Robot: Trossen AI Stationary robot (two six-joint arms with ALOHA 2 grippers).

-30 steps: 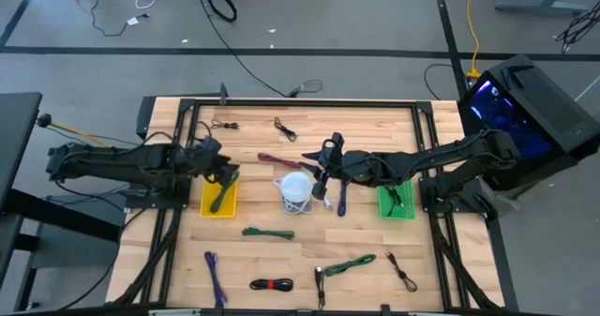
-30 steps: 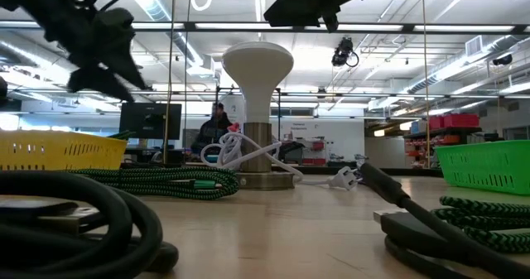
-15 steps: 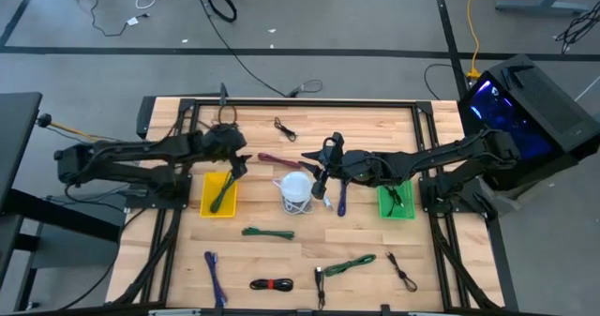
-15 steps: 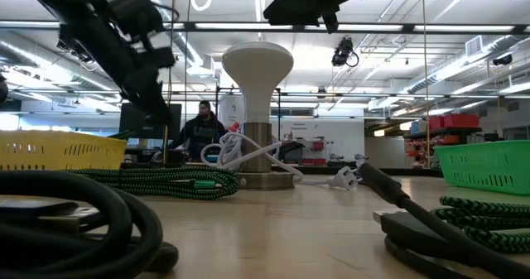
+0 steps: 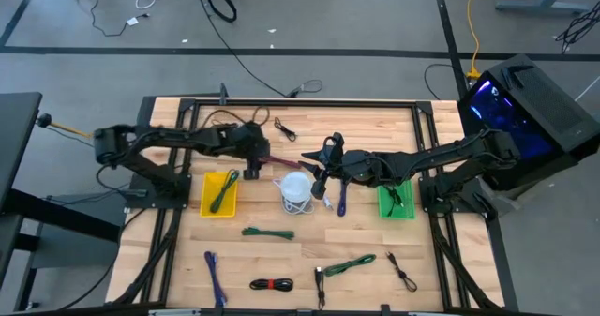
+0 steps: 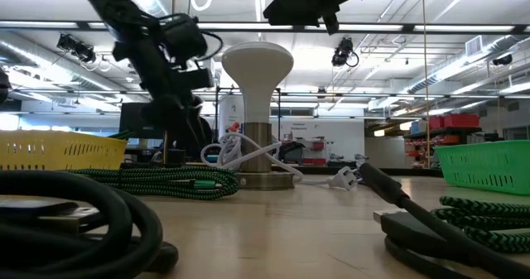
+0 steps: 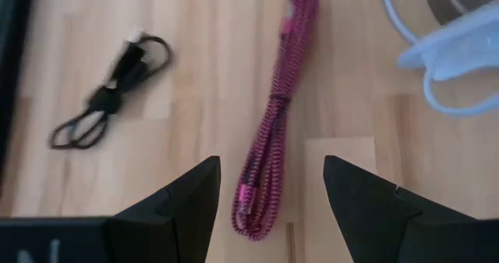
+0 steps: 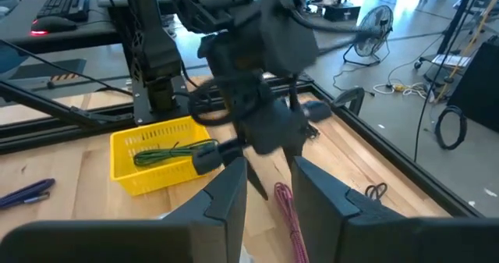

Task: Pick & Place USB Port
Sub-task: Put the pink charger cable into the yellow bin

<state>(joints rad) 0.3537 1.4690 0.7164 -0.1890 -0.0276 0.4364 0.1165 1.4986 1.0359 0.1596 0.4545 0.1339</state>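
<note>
L gripper (image 5: 258, 157) hovers over the table just past the yellow bin (image 5: 219, 194), fingers spread apart w/ nothing between them. In the left wrist view the two dark fingers (image 7: 187, 204) straddle the near end of a magenta braided USB cable (image 7: 274, 122), which lies bundled flat on the wood, untouched. Same cable in the high view (image 5: 277, 158), between the L gripper and the white lamp-like stand (image 5: 296, 187). A small black coiled cable (image 7: 109, 95) sits apart from the magenta one.

R gripper (image 5: 323, 157) hangs near the white stand on its other side; fingers (image 8: 226, 193) parted, holding nothing. Yellow bin holds a green cable (image 8: 175, 154). Green bin (image 5: 396, 202) sits by the R arm, w/ a cable inside. Purple cable (image 5: 341, 196) lies just beside the stand.
</note>
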